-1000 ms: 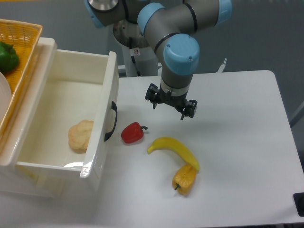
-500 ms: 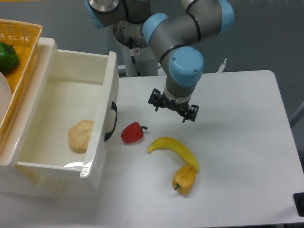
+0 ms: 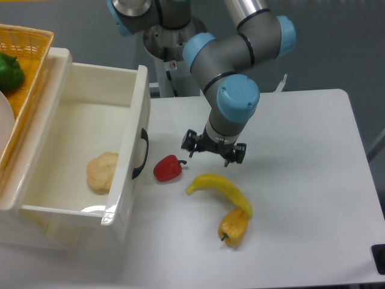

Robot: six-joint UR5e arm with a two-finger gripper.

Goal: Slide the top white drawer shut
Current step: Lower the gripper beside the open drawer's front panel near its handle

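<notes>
Over the desk (image 3: pixel 301 156), the gripper (image 3: pixel 213 148) was held with jaws spread and empty, apart from the top white drawer (image 3: pixel 96 153), which stood pulled out, unpushed.

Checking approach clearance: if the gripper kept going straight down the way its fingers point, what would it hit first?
Most likely bare table just behind the banana, between it and the red pepper. The gripper hangs open above that spot; depth is hard to judge from this one view.
</notes>
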